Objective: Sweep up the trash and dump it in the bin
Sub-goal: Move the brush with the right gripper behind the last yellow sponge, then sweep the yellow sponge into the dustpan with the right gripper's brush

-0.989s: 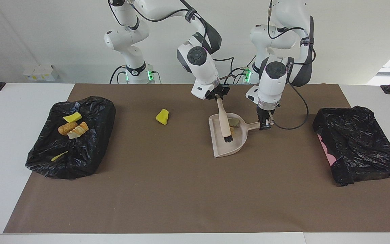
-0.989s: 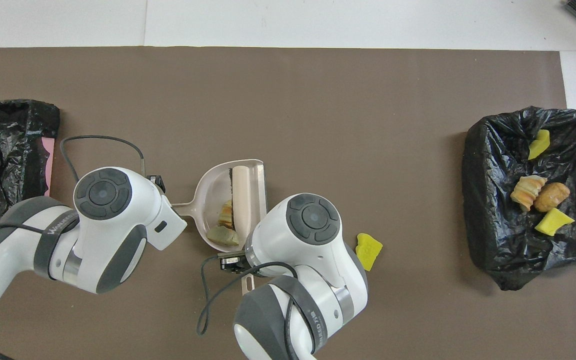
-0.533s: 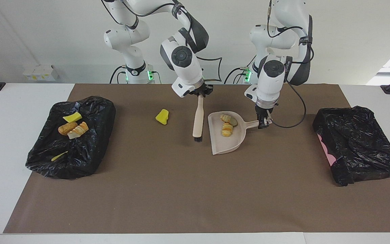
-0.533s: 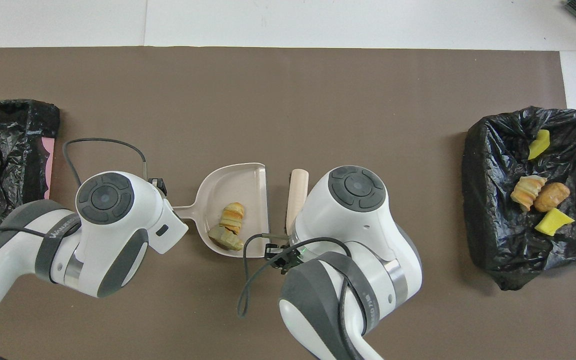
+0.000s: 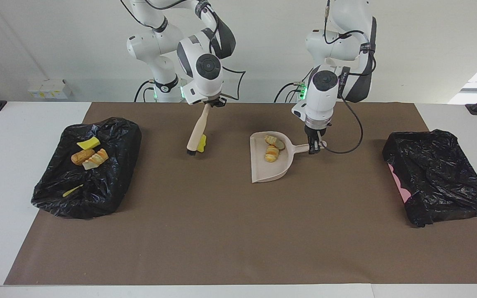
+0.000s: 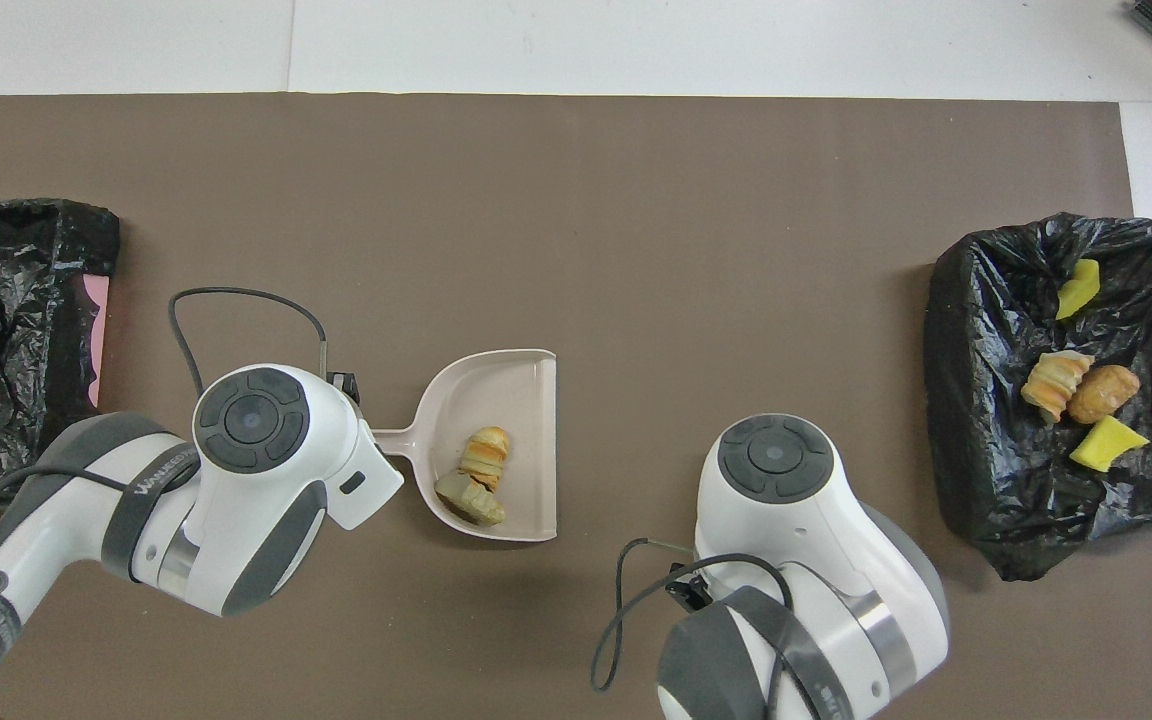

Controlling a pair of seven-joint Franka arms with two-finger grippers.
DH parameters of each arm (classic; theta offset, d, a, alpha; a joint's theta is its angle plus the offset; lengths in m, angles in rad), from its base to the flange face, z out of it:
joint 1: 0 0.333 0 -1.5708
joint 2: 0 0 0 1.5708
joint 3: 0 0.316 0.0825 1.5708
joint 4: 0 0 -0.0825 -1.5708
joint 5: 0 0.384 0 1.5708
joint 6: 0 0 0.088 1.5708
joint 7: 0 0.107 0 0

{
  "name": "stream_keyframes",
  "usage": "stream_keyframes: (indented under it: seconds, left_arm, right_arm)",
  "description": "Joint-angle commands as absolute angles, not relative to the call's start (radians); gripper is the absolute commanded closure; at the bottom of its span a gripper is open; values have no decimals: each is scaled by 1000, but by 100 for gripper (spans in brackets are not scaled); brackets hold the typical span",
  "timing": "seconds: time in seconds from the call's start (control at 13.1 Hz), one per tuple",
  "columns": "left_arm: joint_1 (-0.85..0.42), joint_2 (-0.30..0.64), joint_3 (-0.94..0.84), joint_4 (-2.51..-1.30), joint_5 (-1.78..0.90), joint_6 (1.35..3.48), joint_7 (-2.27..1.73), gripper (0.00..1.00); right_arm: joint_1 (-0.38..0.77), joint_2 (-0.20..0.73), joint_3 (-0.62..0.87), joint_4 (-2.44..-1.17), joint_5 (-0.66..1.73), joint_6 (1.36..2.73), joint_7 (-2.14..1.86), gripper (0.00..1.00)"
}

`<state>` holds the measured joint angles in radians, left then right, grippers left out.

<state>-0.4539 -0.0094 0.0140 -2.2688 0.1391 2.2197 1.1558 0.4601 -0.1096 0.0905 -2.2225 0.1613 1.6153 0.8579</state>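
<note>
A: Going along the facing view from its first edge, what do you see?

B: First the bin [image 5: 87, 182], a black bag with four trash pieces [image 5: 89, 155] in it. Next the right gripper [image 5: 208, 104], jaws clamped on the top of the brush [image 5: 196, 134]. The brush slants down, and its bristles are at the counter [image 5: 205, 231] just beside the yellow bit [image 5: 201, 142].

A: On which side of the bit?

B: On the bin side. The bit lies between the bristles and the pan [image 5: 269, 163], so I think a stroke toward the pan is the next move. The brush's long axis runs nearly across that stroke.

A: And the pan?

B: The left gripper [image 5: 314, 148] has its jaws clamped on the pan handle. Two pieces [image 6: 476, 480] are lying in the pan. Its open mouth faces the bit. Last comes a second bag [image 5: 437, 176].
</note>
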Motion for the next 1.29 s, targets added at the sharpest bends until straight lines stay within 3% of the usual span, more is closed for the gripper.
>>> stream_keyframes:
  seconds: [0.0, 0.15, 0.46, 0.68, 0.99, 1.22]
  left_arm:
    - [-479, -58, 26, -2319, 163, 2206, 1157, 100]
    - [-480, -66, 25, -2332, 163, 2204, 1155, 100]
    - [-482, -72, 25, -2341, 163, 2207, 1155, 100]
    - [-479, -72, 25, -2341, 163, 2207, 1155, 100]
    - [-472, -72, 25, -2341, 163, 2207, 1155, 100]
    - [-469, -72, 25, -2342, 161, 2206, 1155, 100]
  right_arm:
    - [439, -285, 101, -2450, 137, 1710, 882, 100]
    - [439, -351, 103, -2578, 155, 1808, 871, 100]
    - [498, -240, 106, -2562, 219, 2004, 867, 100]
    - [586, -99, 106, -2440, 259, 2078, 827, 100]
    - [692, 166, 107, -2231, 313, 2247, 799, 100]
    - [722, 236, 110, -2097, 383, 2238, 737, 100]
